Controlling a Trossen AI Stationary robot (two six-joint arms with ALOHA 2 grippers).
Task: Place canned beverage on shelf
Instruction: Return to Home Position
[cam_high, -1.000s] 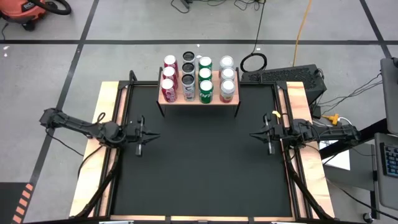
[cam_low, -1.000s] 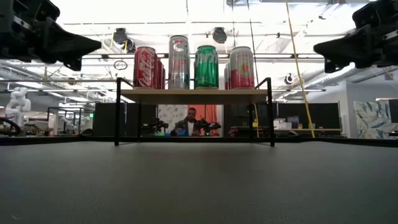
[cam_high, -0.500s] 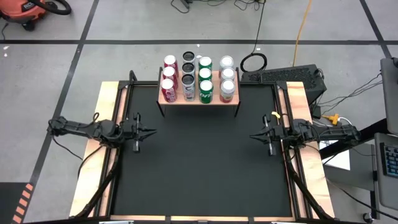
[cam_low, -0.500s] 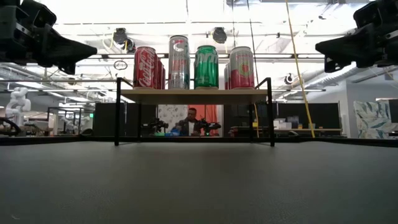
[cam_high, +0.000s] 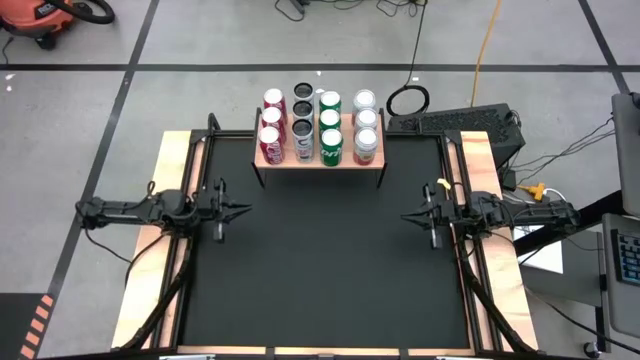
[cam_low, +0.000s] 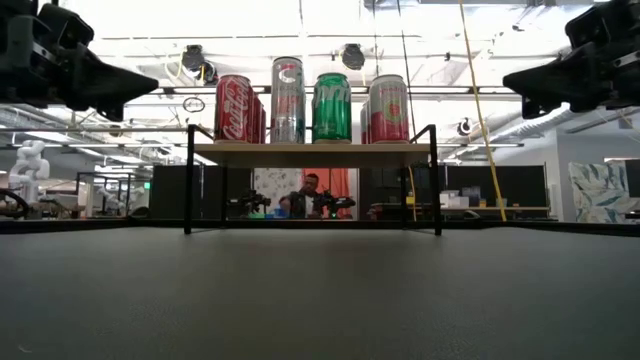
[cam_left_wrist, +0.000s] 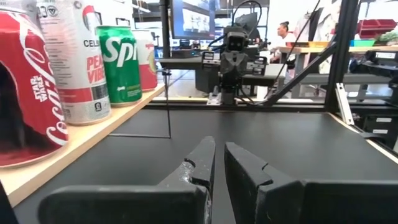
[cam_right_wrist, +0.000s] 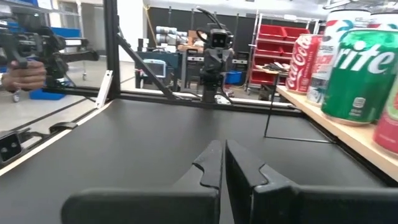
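The shelf (cam_high: 347, 158) stands on thin black legs at the middle of the table's far edge, its light-wood board (cam_low: 310, 153) raised above the mat. Several cans stand upright on it in rows: red ones (cam_low: 233, 108), silver ones (cam_low: 287, 100), green ones (cam_low: 331, 107) and pink-and-silver ones (cam_low: 388, 108). My left gripper (cam_high: 248, 210) hovers level at the table's left side, pointing right, shut and holding nothing (cam_left_wrist: 219, 144). My right gripper (cam_high: 405, 217) hovers level at the right side, pointing left, shut and holding nothing (cam_right_wrist: 222, 144).
The black mat (cam_high: 320, 270) lies bare between the two grippers and toward the near edge. Wooden strips (cam_high: 150, 260) run along both sides of the table. A person (cam_low: 310, 195) sits in the room beyond, seen under the shelf.
My left arm has swung in toward the table's left side and straightened. Its gripper has drawn a little toward the far and left edges and keeps its fingers together. The cans and the shelf have not moved.
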